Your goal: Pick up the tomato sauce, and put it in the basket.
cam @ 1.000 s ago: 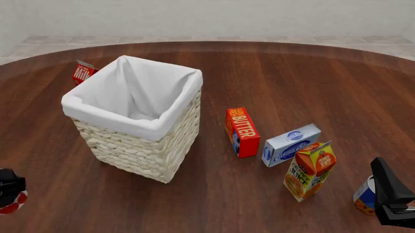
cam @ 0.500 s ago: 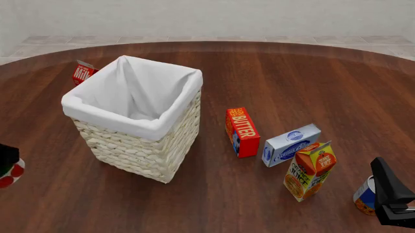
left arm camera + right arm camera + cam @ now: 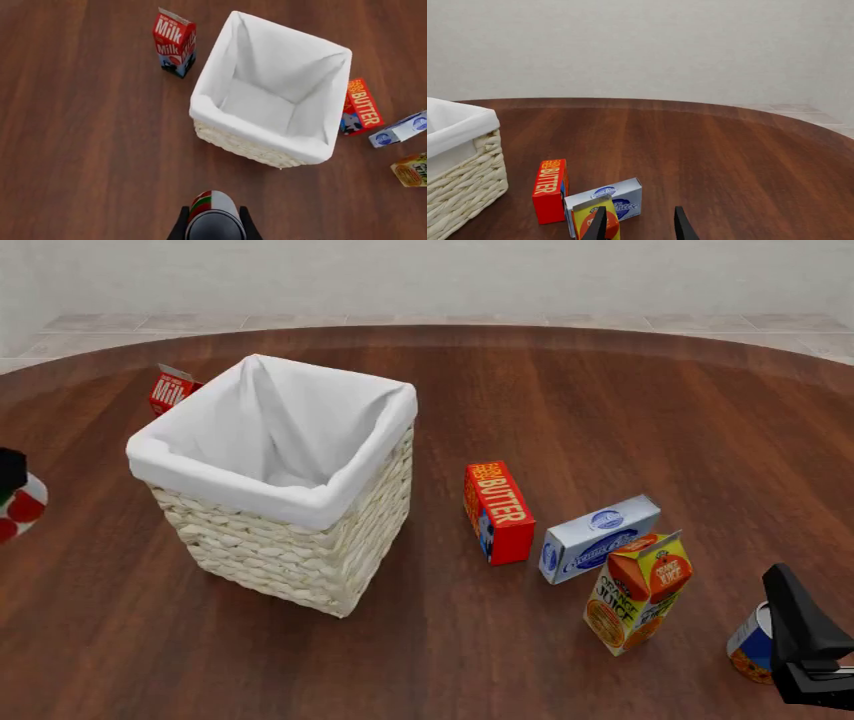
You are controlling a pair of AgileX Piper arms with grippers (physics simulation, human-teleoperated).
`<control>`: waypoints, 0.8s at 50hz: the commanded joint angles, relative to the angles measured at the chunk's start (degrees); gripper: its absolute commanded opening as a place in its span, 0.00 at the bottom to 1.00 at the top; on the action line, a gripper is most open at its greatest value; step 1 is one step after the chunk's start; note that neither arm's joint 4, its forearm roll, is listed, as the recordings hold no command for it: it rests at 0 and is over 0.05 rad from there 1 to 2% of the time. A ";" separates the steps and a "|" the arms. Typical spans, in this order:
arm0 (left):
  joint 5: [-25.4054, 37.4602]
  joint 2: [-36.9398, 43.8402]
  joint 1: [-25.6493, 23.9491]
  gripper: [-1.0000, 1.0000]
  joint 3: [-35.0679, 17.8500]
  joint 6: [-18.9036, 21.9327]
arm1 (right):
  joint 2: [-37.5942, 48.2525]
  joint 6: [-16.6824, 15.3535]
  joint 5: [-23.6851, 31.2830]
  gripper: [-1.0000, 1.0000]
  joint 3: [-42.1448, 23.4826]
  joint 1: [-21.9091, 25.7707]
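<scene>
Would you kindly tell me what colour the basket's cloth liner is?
The liner of the basket is plain white; the left wrist view shows it best.

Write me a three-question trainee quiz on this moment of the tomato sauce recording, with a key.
1. True or false: the tomato sauce already lies inside the basket.
2. Which gripper holds the can? A) left gripper B) right gripper C) neither
3. Fill in: the box lying on the table next to the basket, on its right in the front view, reads ____.

Key:
1. False. The can is shut between the left fingers, short of the basket's rim; the liner shows nothing inside.
2. A. The right gripper's fingers stand apart with nothing between them.
3. Butter.
</scene>
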 commanded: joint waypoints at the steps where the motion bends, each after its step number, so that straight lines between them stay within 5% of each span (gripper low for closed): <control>1: 2.38 4.14 -4.52 0.00 -8.67 -0.64 | 0.04 0.25 0.04 1.00 -0.02 0.00; 40: -1.12 17.46 -10.27 0.00 -19.60 0.76 | 0.03 0.24 0.04 1.00 -0.02 0.00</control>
